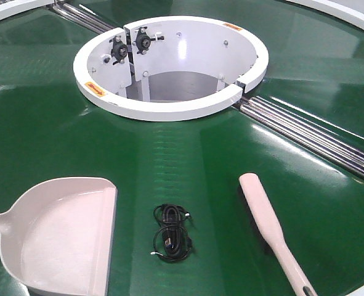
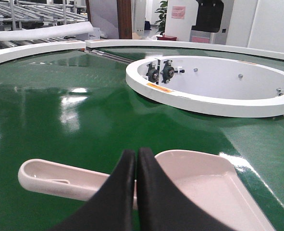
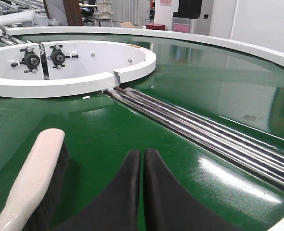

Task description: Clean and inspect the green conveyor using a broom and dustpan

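left gripper [image 2: 136, 155] jaws pressed together, empty, dustpan [image 2: 199, 185] handle just beyond tips | right gripper [image 3: 142, 155] jaws pressed together, empty, broom [image 3: 31, 183] just left | dustpan near left, broom near right on green conveyor [image 1: 188, 154] | coiled black cable [image 1: 172, 233] between them | white ring [image 1: 169, 111] far

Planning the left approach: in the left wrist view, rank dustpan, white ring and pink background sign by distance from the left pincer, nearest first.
1. dustpan: foreground, just beyond the left pincer.
2. white ring: ahead, right of centre, mid-belt.
3. pink sign: far background, past the green conveyor.
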Available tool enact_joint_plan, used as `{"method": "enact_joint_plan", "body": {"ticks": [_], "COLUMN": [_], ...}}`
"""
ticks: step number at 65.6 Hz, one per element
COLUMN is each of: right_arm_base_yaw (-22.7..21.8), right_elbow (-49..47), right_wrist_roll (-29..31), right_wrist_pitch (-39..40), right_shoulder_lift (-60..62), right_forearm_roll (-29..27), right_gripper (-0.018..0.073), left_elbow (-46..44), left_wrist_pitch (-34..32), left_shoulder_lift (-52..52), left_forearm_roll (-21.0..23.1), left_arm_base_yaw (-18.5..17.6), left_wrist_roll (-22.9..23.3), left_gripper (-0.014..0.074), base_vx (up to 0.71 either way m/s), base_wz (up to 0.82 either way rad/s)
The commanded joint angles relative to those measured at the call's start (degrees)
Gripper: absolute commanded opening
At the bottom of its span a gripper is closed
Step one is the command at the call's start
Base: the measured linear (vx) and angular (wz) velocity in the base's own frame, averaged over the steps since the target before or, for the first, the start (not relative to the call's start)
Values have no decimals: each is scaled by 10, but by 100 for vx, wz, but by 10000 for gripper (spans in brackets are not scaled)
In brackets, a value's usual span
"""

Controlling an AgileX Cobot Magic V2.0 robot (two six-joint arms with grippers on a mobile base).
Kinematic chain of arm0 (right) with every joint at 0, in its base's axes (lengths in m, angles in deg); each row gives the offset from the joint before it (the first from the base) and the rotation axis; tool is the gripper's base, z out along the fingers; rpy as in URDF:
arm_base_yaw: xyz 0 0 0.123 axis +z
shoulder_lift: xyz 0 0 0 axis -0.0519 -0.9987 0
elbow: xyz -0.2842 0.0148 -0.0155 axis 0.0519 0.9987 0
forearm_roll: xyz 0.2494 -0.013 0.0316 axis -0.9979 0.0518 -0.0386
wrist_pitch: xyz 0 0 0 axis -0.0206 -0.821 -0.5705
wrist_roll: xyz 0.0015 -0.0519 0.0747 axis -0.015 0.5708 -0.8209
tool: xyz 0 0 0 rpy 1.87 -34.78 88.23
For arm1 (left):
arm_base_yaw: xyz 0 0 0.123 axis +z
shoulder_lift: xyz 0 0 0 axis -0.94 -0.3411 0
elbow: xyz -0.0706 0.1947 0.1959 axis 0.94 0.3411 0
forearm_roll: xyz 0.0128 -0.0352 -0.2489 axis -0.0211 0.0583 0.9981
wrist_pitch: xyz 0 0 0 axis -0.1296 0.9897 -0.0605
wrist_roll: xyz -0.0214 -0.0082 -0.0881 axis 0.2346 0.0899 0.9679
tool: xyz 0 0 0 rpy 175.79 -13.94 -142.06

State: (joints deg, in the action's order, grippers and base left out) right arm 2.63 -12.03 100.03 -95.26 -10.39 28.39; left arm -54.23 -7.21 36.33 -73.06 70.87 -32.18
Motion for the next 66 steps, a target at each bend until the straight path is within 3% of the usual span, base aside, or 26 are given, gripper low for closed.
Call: {"method": "enact_joint_plan", "body": {"ticks": [1, 16, 28, 34, 38, 49, 61, 66], "right_arm_base_yaw": [1, 1, 1, 1, 1, 1, 1, 1], "right_elbow": [7, 7, 4, -21, -52, -187, -334, -378], "right_wrist_roll": [5, -14, -23, -27, -20, -30, -29, -27], "right_wrist_pitch": [44, 107, 216, 218, 209, 116, -26, -44], "right_shoulder_lift": [5, 5, 5, 5, 5, -6, -68, -114], "right_forearm_roll": [4, -5, -14, -11, -4, 17, 16, 10], "right_gripper": [-8, -8, -5, -5, -5, -5, -5, -3], "left_elbow": [13, 13, 12, 5, -16, -126, -289, -351], "left_wrist_pitch": [-45, -80, -221, -290, -303, -242, -100, -56], "left_shoulder_lift": [8, 8, 8, 8, 8, 3, -63, -113], "left_forearm_roll": [1, 6, 6, 6, 6, -7, -75, -76], "left_arm_base_yaw": [1, 1, 1, 1, 1, 1, 1, 1], "left_wrist_roll": [4, 13, 26, 26, 33, 39, 39, 38], "left_gripper": [-22, -22, -22, -22, -22, -22, -22, -22], "base_vx": [0, 0, 0, 0, 0, 0, 0, 0], "base_wz": [0, 0, 0, 0, 0, 0, 0, 0]}}
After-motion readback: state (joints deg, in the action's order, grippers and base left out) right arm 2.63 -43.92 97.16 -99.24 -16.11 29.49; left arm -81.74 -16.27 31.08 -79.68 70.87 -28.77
